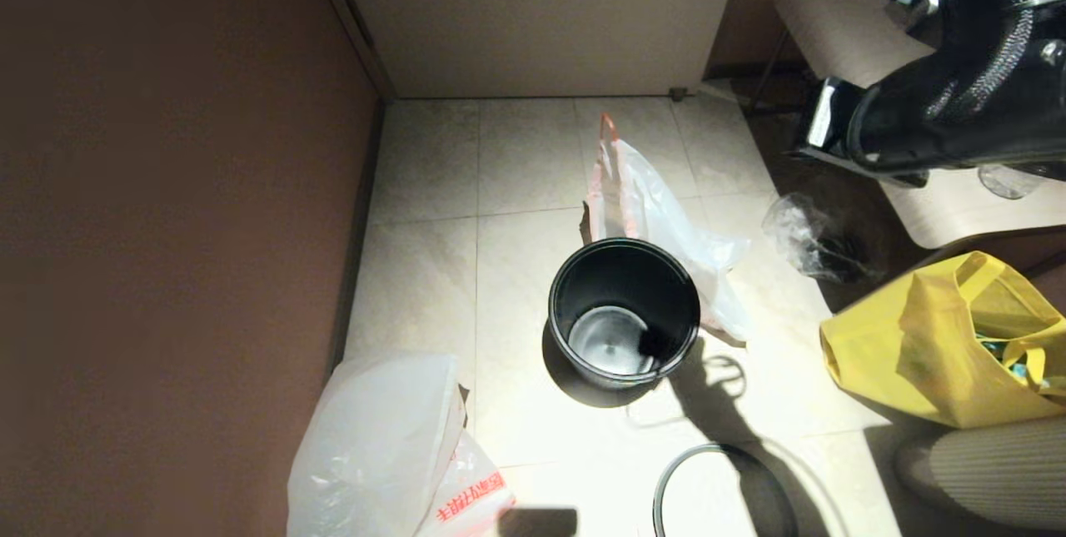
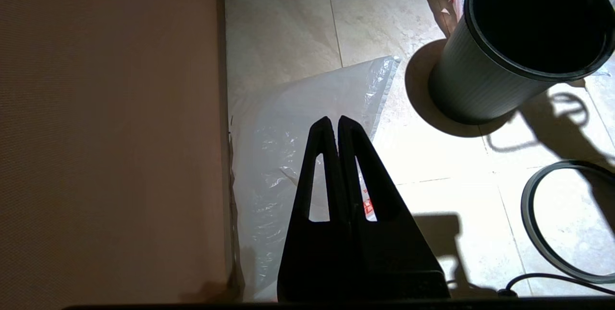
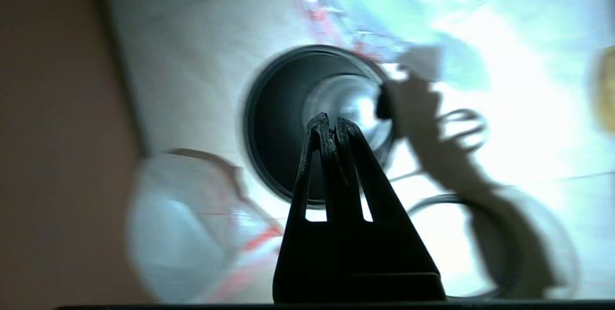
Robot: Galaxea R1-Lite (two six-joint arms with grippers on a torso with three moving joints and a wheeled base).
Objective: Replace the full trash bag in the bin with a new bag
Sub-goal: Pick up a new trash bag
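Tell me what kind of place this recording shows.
Probably an indoor corner of a home or office: tiled floor, a small black bin standing on it, and chairs to one side, with plastic bags lying about.

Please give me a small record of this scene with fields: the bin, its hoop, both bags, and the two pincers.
bin: upright on the tiled floor, no bag inside
black hoop: off the bin, lying on the floor nearer the robot
full trash bag: on the floor, behind the bin
new bag: on the floor beside the wall
left pincer: shut, empty, above the new bag
right pincer: shut, empty, to the right of the bin
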